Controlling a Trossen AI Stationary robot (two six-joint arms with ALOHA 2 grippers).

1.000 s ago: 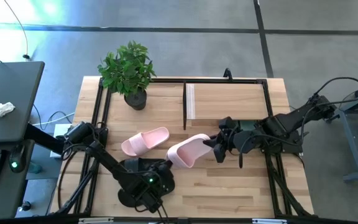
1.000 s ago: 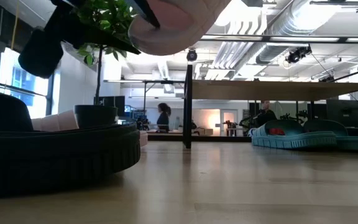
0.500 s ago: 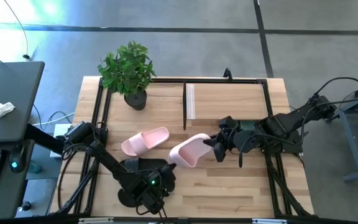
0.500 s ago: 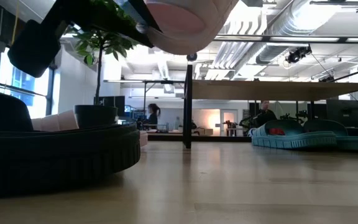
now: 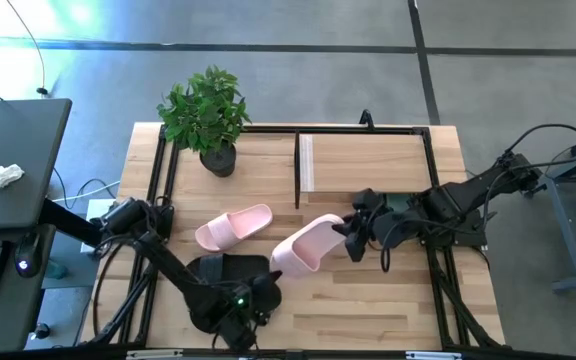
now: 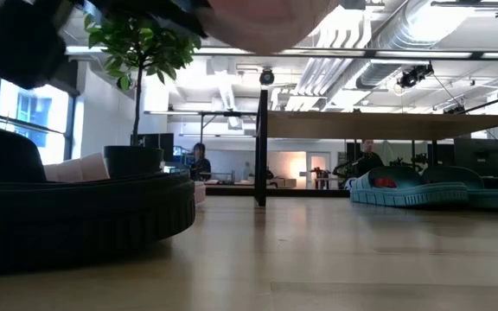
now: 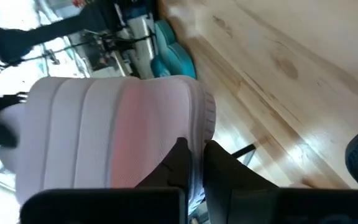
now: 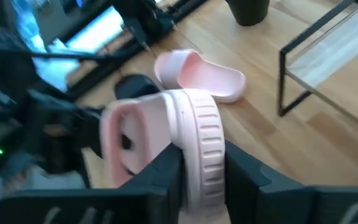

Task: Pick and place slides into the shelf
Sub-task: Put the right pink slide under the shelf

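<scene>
We see a pale pink slide (image 5: pixel 306 247) with a ribbed strap held up over the light-wood bench (image 5: pixel 368 300), and a second pale pink slide (image 5: pixel 233 227) lying nearer the bench's left edge. A black slide (image 5: pixel 218 268) sits by the front edge. Teal-green slides (image 6: pixel 400 187) lie under the shelf (image 5: pixel 363 160), whose top is pale wood on a black frame. The potted plant (image 5: pixel 206 112) is leafy green in a dark pot.
</scene>
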